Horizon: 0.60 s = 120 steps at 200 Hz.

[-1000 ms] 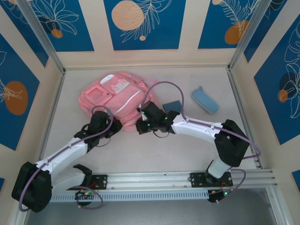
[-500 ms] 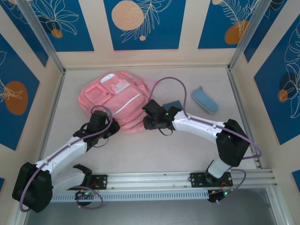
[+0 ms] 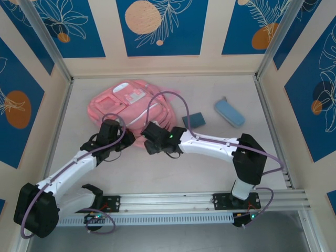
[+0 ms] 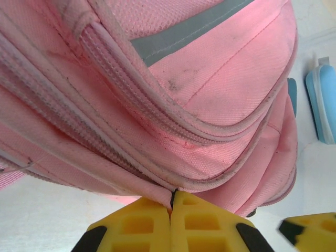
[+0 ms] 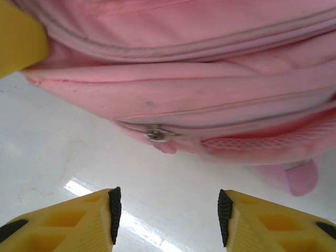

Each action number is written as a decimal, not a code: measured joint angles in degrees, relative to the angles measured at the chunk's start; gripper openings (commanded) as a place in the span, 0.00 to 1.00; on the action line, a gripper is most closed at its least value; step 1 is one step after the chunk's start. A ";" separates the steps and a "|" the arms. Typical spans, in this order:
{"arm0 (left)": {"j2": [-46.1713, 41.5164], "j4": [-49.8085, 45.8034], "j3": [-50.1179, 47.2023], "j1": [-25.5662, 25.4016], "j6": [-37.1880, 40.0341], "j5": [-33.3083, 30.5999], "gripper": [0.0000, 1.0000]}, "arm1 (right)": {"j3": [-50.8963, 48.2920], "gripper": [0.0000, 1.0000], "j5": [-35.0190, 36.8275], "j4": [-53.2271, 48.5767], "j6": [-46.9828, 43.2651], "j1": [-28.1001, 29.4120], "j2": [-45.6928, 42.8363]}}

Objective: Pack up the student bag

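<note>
The student bag (image 3: pixel 131 107) lies flat on the pale table (image 3: pixel 220 157), toward its far left part; the surface is glossy and reflects light under the right pincer (image 5: pixel 168 210), which is spread just before the bag's zip pull (image 5: pixel 156 134); the left pincer (image 4: pixel 171 202) is pressed together against the bag's lower seam; cream walls (image 3: pixel 210 62) with blue leaf panels (image 3: pixel 161 26) enclose the table; a light-blue pencil case (image 3: pixel 229 113) lies well apart, to the right
</note>
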 measured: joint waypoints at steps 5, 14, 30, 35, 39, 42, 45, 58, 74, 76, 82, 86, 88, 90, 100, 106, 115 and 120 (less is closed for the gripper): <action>0.00 -0.35 0.33 0.00 0.00 0.00 0.00 | 0.48 0.49 0.83 -0.11 0.26 0.37 0.74; 0.00 -0.81 0.85 0.00 0.00 0.00 0.00 | 1.20 0.47 2.21 -0.13 0.61 0.81 2.12; 0.00 -1.88 1.95 0.04 -0.02 0.00 0.00 | 2.23 0.46 5.05 -0.39 1.40 1.18 3.93; 0.00 -2.05 2.25 0.07 0.00 0.00 0.00 | 2.49 0.45 5.95 -0.44 1.51 1.27 4.39; 0.00 -2.14 2.43 0.07 -0.02 0.00 0.00 | 2.71 0.44 6.60 -0.42 1.60 1.36 4.72; 0.00 -2.19 2.58 0.07 -0.02 0.00 0.00 | 2.93 0.44 7.21 -0.37 1.60 1.44 5.05; 0.00 -2.25 2.69 0.07 -0.02 0.00 0.00 | 3.10 0.44 7.72 -0.35 1.70 1.46 5.25; 0.00 -2.71 3.17 0.09 -0.07 0.00 0.00 | 4.07 0.42 9.70 -0.31 1.75 1.53 6.29; 0.00 -2.80 3.32 0.09 -0.17 0.00 0.00 | 5.09 0.40 11.56 -0.09 1.70 1.66 7.32; 0.00 -2.82 3.32 0.09 -0.17 0.00 0.00 | 5.18 0.40 11.78 -0.04 1.73 1.68 7.48; 0.00 -2.82 3.32 0.09 -0.20 0.00 0.00 | 5.38 0.38 12.22 0.13 1.66 1.77 7.63; 0.00 -2.82 3.32 0.09 -0.20 0.00 0.00 | 5.42 0.37 12.48 0.28 1.68 1.86 7.72; 0.00 -2.82 3.32 0.09 -0.20 0.00 0.00 | 5.42 0.36 12.63 0.37 1.57 1.86 7.76; 0.00 -2.82 3.32 0.09 -0.20 0.00 0.00 | 5.44 0.35 12.79 0.42 1.49 1.86 7.78; 0.00 -2.82 3.32 0.09 -0.20 0.00 0.00 | 5.55 0.29 13.33 0.59 1.22 1.90 7.89; 0.00 -2.82 3.32 0.09 -0.20 0.00 0.00 | 5.62 0.27 13.57 0.74 1.11 1.90 7.91; 0.00 -2.84 3.32 0.09 -0.20 -0.02 0.00 | 5.64 0.23 13.92 0.83 0.55 1.90 7.91; 0.00 -2.84 3.32 0.11 -0.20 -0.02 0.00 | 5.66 0.21 14.12 0.92 0.59 1.92 7.91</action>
